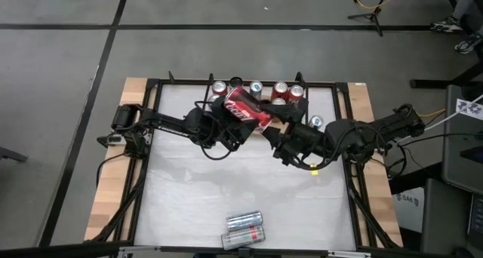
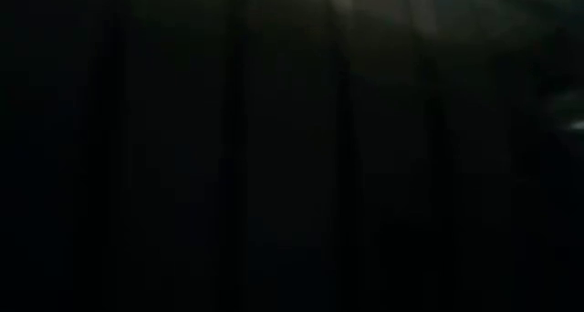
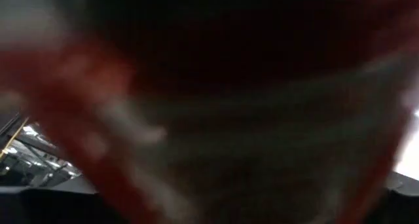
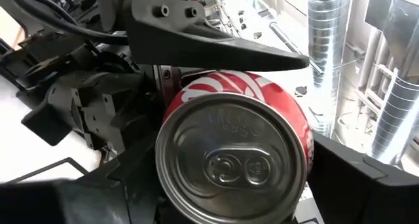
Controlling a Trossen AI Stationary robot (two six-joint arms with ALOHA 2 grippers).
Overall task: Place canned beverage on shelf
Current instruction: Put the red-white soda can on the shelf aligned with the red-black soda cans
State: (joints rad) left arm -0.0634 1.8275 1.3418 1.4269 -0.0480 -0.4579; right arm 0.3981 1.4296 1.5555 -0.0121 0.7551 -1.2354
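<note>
Here we go, mid-carry: the red aluminium drinks can with white lettering (image 1: 247, 111) is up off the white surface (image 1: 226, 190), lying on its side at upper centre of the overhead frame, right between the two arms. The right hand (image 1: 270, 124) has it. Seen from that wrist, the red can sits end-on between the dark fingers, so that hand is closed around the body. The left hand (image 1: 235, 116) is pressed in on the other side, and its own camera sees nothing but a red blur. Whether it's clamped or letting go, I cannot tell.

I'd call this a handover on the way to the shelf, with the placing not yet done. Just above the red can stands a row of upright cans (image 1: 281, 87), red sides and silver tops. The shelf board I'd expect under them is partly hidden by cans and arms.

Next move, I reckon, is to get one hand clear, tip the red can upright and find a gap in that row without knocking a neighbour.

The metal is smooth and glossy, the lid a brushed silver disc with a pull tab. It's thin-walled, so squeeze gently. A lone silver-topped can (image 1: 315, 122) stands near the right arm, and two silver cans (image 1: 243, 228) lie at the bottom centre
</note>
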